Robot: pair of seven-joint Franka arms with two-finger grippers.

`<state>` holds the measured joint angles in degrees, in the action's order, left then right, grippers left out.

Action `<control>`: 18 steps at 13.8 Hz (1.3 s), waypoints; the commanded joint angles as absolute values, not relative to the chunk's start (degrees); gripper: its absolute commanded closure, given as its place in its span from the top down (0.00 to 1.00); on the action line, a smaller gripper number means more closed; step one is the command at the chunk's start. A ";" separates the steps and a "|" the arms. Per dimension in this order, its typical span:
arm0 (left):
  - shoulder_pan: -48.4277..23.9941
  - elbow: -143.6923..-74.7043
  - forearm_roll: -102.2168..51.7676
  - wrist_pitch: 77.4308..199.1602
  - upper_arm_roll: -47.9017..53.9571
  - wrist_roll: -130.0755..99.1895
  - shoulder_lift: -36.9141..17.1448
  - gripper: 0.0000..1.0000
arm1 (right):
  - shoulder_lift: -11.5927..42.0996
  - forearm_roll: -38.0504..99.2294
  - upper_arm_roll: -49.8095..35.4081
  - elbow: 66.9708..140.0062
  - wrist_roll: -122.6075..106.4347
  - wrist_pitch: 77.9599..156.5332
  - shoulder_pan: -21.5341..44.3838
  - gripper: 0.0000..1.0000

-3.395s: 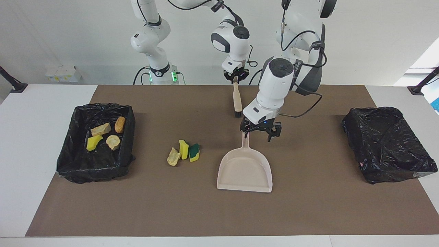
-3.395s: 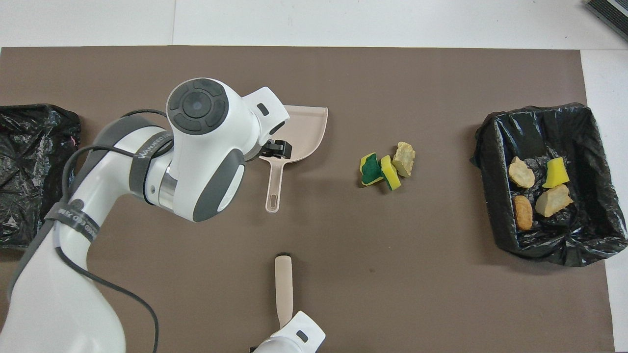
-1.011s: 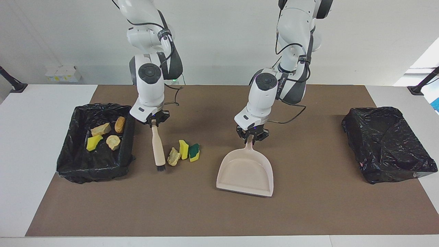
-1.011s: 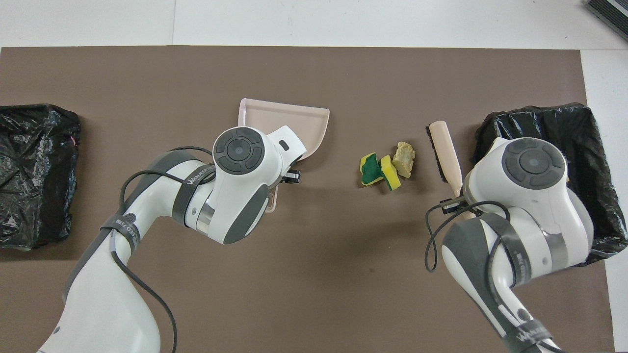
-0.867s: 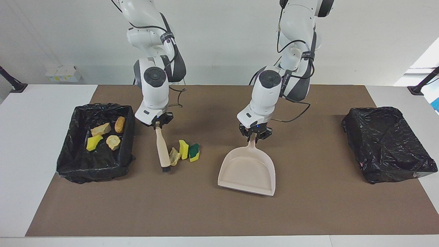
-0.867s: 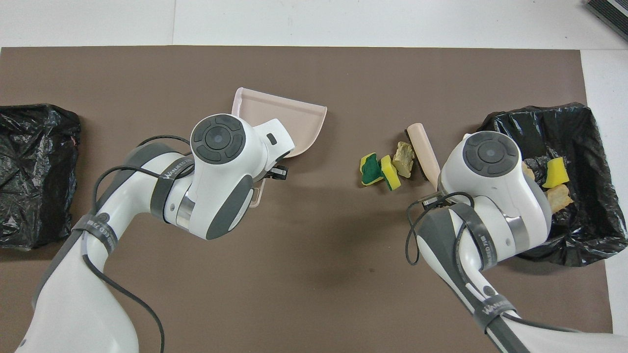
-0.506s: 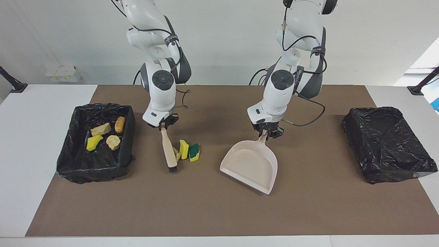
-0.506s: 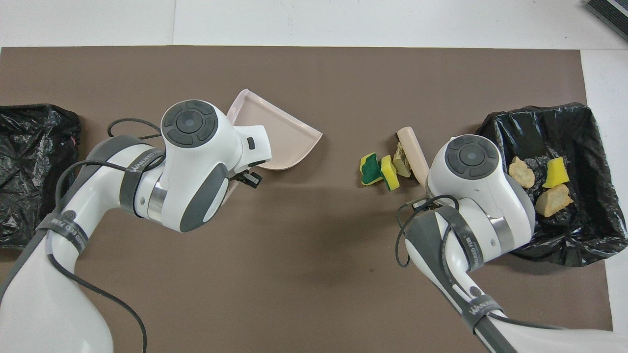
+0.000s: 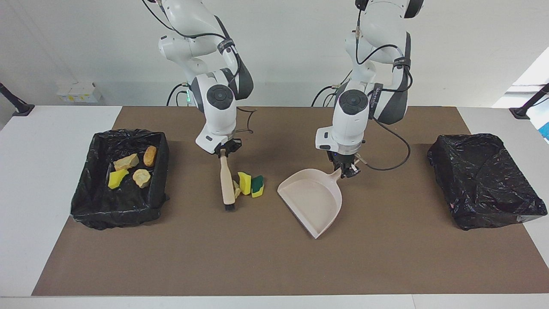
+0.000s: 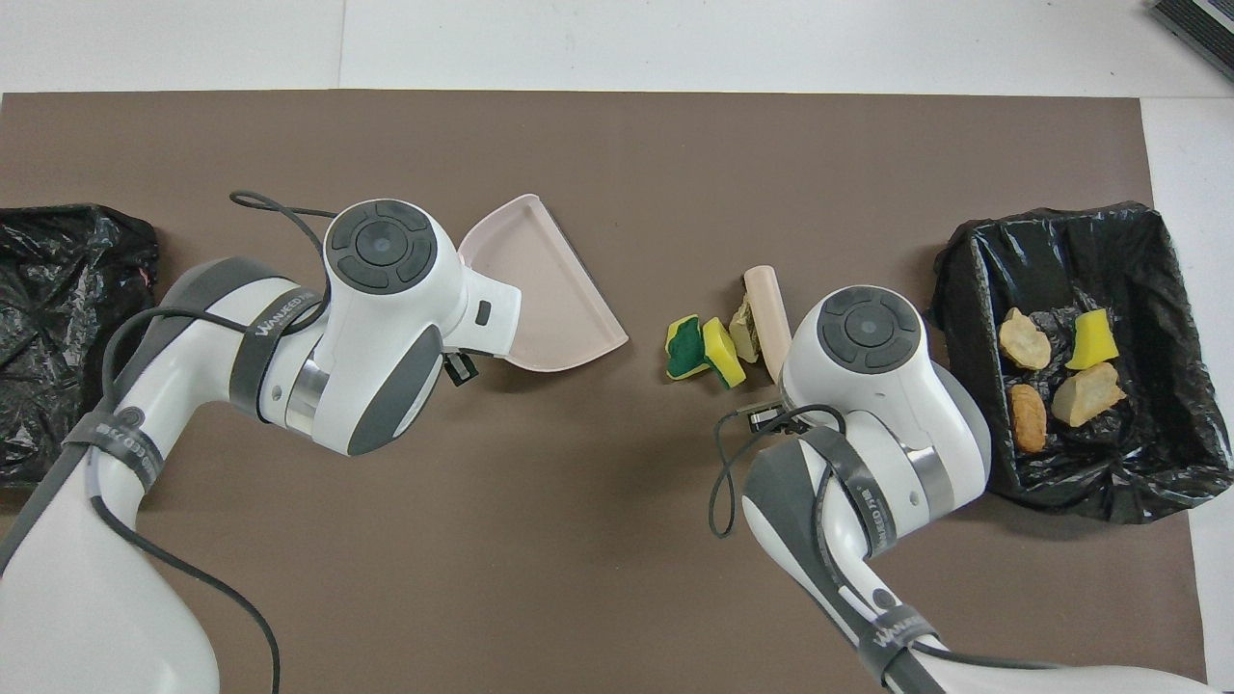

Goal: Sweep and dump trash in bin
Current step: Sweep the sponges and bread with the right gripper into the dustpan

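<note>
Four pieces of trash are already held in the black-lined bin [image 9: 120, 176] at the right arm's end of the table: a tan chunk [image 9: 126, 162], an orange bread-like chunk [image 9: 150, 156], a yellow sponge piece [image 9: 116, 178] and a pale chunk [image 9: 141, 177]. Three pieces are left on the brown mat [image 9: 274, 266]: a green-backed sponge [image 9: 257, 186], a yellow sponge [image 9: 244, 183] and a tan chunk [image 10: 743, 324], bunched together.

The beige brush [image 9: 226, 184] is pinched at its handle by the right gripper [image 9: 224, 151], whose fingers are pressed together on it; its length is laid against the tan chunk, on the side toward the filled bin. The beige dustpan [image 9: 313, 199] is pinched by its handle in the left gripper [image 9: 346, 168], its mouth turned toward the three pieces, with a gap of bare mat between.

About half the task is judged done. The last three pieces remain to be swept into the pan and dumped. A second black-lined bin [image 9: 484, 180] is seen at the left arm's end.
</note>
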<state>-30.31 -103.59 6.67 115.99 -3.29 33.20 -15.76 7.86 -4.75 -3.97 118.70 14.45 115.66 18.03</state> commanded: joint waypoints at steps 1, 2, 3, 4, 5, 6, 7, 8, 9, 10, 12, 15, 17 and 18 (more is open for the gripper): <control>-32.25 -109.67 9.92 116.37 -3.61 37.07 -11.17 0.00 | 8.00 -3.25 -4.13 118.65 15.64 114.88 18.11 0.00; -32.26 -110.91 9.93 116.37 -3.60 39.35 -10.55 0.00 | 8.00 -3.25 -4.04 118.30 15.21 114.96 17.06 0.00; -32.52 -111.79 9.93 116.28 -3.43 39.72 -9.85 0.00 | 7.74 -3.34 -3.69 117.87 14.86 114.53 16.53 0.00; -33.39 -113.45 9.93 116.28 -3.43 39.73 -9.06 0.00 | 7.30 -3.51 -3.60 117.86 14.77 113.91 16.00 0.00; -34.09 -114.68 9.93 116.28 -3.43 39.64 -8.01 0.00 | 6.69 -3.60 -3.60 118.38 14.59 112.69 15.47 0.00; -34.36 -115.74 9.93 116.45 -3.43 39.73 -7.56 0.00 | 5.98 -3.60 -3.60 118.82 14.42 111.20 14.69 0.00; -34.63 -115.75 9.93 116.37 -3.43 39.73 -7.38 0.00 | 5.80 -3.69 -3.60 119.26 14.33 110.83 14.16 0.00; -34.72 -115.75 9.93 116.45 -3.34 39.73 -7.30 0.00 | 5.10 -3.52 -3.69 120.75 14.50 111.61 14.06 0.00; -34.80 -115.84 9.93 116.28 -3.43 39.64 -7.29 0.00 | 4.31 -3.25 -3.69 122.24 15.20 112.75 14.58 0.00; -35.07 -115.84 9.93 116.37 -3.34 39.64 -7.29 0.00 | 4.13 -3.16 -3.78 122.60 15.47 114.24 14.85 0.00; -35.42 -115.84 10.02 116.37 -3.34 39.55 -7.29 0.00 | 4.57 0.33 -3.95 122.70 15.99 114.96 15.38 0.00; -35.51 -116.10 10.02 116.46 -3.34 39.55 -7.21 0.00 | 5.53 0.97 -4.13 122.35 17.40 116.54 19.15 0.00; -35.42 -116.37 10.02 116.54 -3.34 39.55 -7.12 0.00 | 7.81 1.75 -4.13 120.95 19.15 117.07 22.57 0.00; -35.42 -116.80 10.02 116.63 -3.34 39.55 -6.86 0.00 | 8.95 2.02 -4.13 120.15 19.60 117.51 23.98 0.00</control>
